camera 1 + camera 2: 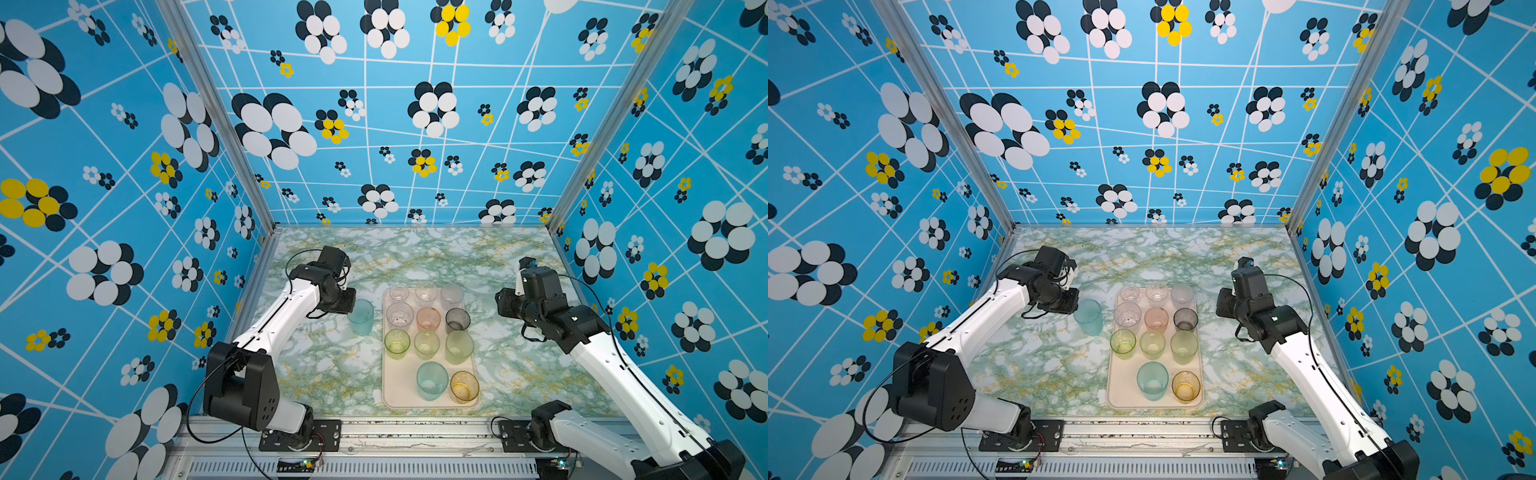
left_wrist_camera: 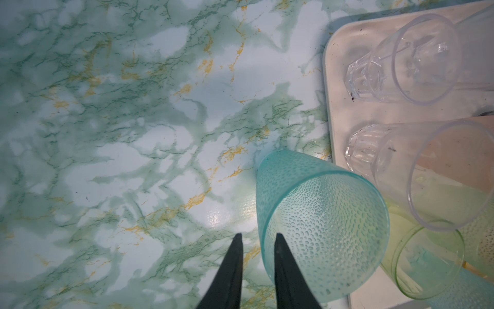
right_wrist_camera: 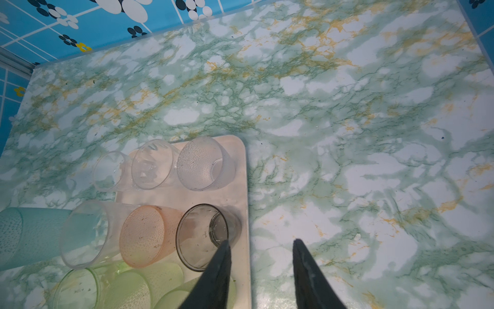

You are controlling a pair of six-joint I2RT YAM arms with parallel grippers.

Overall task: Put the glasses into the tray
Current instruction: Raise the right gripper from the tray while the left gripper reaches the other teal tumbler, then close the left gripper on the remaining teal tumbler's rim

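Marbled tabletop (image 1: 332,374); left arm (image 1: 291,305) low beside tray (image 1: 399,384), fingers (image 2: 231,270) narrowly apart astride teal tumbler (image 1: 360,318) rim.

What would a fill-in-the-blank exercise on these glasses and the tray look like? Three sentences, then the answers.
1. The tray holds ___ glasses.
2. The left gripper is at the rim of the teal glass, the only one standing on the ___.
3. The right gripper hangs open, holding ___.
Missing words: eleven; table; nothing.
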